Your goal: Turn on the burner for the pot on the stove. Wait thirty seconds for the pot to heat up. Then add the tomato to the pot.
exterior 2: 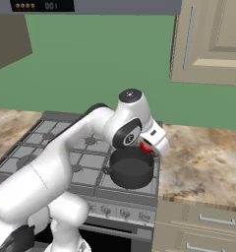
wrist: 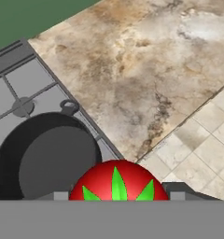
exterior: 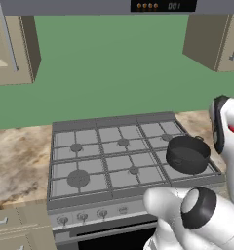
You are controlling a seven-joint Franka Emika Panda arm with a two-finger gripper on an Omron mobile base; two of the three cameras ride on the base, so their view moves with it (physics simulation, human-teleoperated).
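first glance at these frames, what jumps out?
The bright red tomato, held in the tool above the right edge of the stove, near the marbled counter. Just beside and below it sits the dark pot on the front right burner, nothing inside. The white arm sweeps across the stove in the right base view.

— Where do I find the pot (exterior: pixel 187 154)?

— On the stove (exterior: pixel 109 158), front right grate, next to the counter (exterior 2: pixel 208 162) on the right.

— And the tomato (wrist: pixel 118 181)?

— I see it between the gripper (wrist: pixel 118 195) fingers, above the pot's right rim.
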